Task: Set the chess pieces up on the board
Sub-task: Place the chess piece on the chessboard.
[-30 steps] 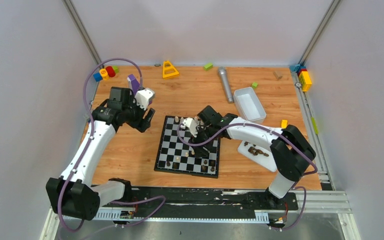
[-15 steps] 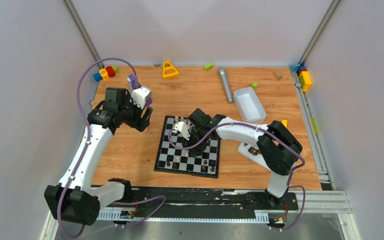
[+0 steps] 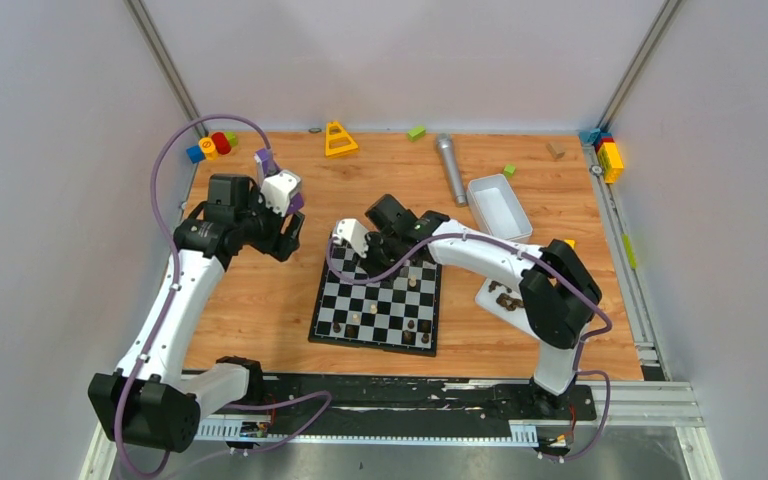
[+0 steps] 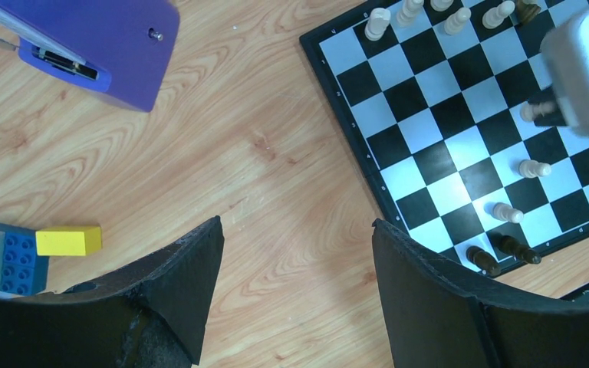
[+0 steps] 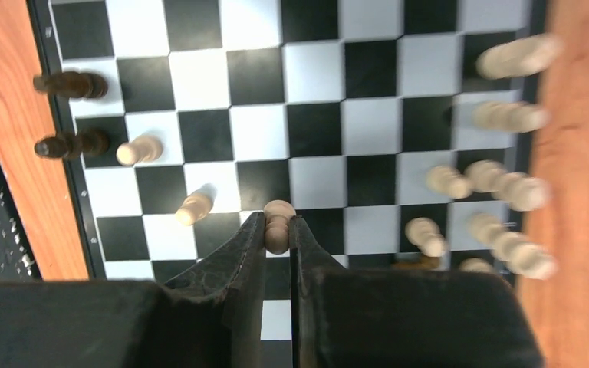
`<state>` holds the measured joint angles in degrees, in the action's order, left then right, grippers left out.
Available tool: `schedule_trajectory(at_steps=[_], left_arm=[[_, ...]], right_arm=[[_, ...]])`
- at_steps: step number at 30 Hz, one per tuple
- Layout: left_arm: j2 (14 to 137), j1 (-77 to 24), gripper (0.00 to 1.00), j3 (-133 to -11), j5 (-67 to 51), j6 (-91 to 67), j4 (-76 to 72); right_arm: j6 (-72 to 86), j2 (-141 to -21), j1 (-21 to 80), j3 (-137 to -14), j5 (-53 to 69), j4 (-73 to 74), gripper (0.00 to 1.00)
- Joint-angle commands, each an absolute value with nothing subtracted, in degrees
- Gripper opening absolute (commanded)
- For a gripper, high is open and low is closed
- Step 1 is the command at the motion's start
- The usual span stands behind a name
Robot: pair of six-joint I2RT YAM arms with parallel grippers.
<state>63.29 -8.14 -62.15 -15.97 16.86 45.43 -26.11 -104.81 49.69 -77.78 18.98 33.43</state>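
The cream pawn (image 5: 279,208) is pinched between the fingers of the right gripper (image 5: 278,224), which are clamped on its body just below the round head. In the top view this puts it over the chessboard (image 3: 358,332) at about 11 o'clock from the board's centre; whether its base touches a square I cannot tell.

As a small turned figure it is probably light, stiff and smooth, with a narrow foot that tips at a nudge. The waist under the head looks like the safest hold, and a straight-down release should suit it.

In the right wrist view, two more cream pawns (image 5: 139,149) stand at 9 to 10 o'clock of it. Two dark pieces (image 5: 69,84) lie beyond them by the border. A crowded, blurred row of cream pieces (image 5: 506,192) runs along the edge at 3 o'clock.

The left gripper (image 4: 295,261) hangs spread and empty over the wooden tabletop (image 4: 261,153), at 10 o'clock off the board. A yellow block (image 4: 67,241) sits at its 9 o'clock.
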Motion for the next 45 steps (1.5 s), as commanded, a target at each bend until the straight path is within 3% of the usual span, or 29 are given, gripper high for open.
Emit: schedule_trajectory(at_steps=[1,18,39,45], left_arm=[[61.55,-7.29,0.79,-62.16,-15.66,15.7,43.27],[59.24,-5.89,0.79,-61.25,-15.1,15.27,42.8],[58.27,-5.89,0.79,-60.42,-15.8,15.71,42.9],[58.23,-5.96,0.79,-60.36,-15.87,15.82,42.98]], right_arm=[[-27.66,-106.13,48.42,-85.68,15.08,34.49,0.0],[-26.35,-122.74,45.94,-102.83,11.23,38.42,0.0],[-26.49,-127.63,45.9,-105.45,11.79,39.77,0.01],[-26.28,-127.81,45.89,-105.51,11.92,39.94,0.07]])
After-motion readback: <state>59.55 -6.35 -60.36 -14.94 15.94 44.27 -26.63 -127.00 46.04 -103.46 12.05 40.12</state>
